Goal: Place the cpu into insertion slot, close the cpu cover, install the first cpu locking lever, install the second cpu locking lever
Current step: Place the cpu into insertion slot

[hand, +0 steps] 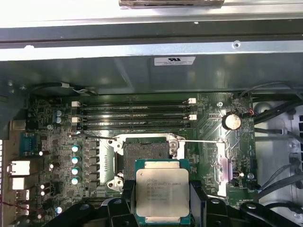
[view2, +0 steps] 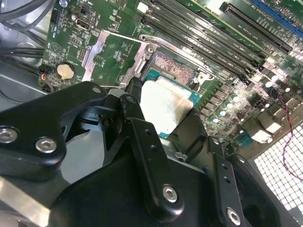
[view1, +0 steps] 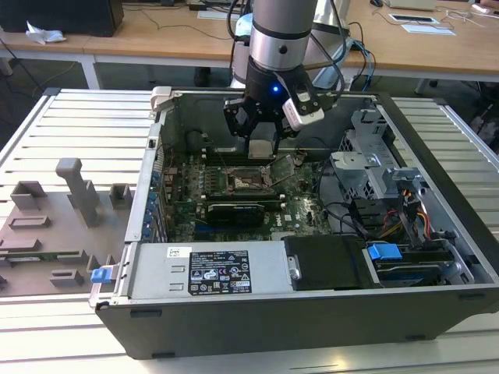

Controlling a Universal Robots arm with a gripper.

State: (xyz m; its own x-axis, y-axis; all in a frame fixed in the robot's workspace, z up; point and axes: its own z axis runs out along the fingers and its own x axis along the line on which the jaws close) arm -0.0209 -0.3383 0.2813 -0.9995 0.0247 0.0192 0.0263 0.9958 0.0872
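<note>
In the exterior view, a slatted metal bench (view1: 78,125) carries a grey fixture plate (view1: 47,226) at the view's left. Just beside the plate lies an open computer case (view1: 144,202) on its side. A power supply (view1: 207,269) runs along the near edge of the case, and the motherboard (view1: 304,214) lies flat beyond it.

The insertion slot (view1: 242,181) sits mid-board and is uncovered. Memory slots (hand: 135,113) lie along one side of it and a dark card (view1: 234,212) on the other. The space straight above the slot is open. Toward the view's right, a metal drive cage (view1: 374,160) and loose cables (view1: 343,214) stand near but apart from the slot.

The cpu cover (view2: 94,47) is swung back off the slot, and green board shows through its window. In the first wrist view it appears as a silver strip (hand: 220,163) beside the slot (hand: 146,155).

The arm reaches down into the case, with the pincer (view1: 261,139) over the slot. Its fingers (hand: 127,191) are spread to the chip's width and press on two opposite edges of the cpu (hand: 162,194). The chip is held level with its metal top facing up.

In the second wrist view the cpu (view2: 163,106) hangs in the pincer (view2: 163,113) above the slot's pin field (view2: 173,66), partly overlapping it and not seated.
</note>
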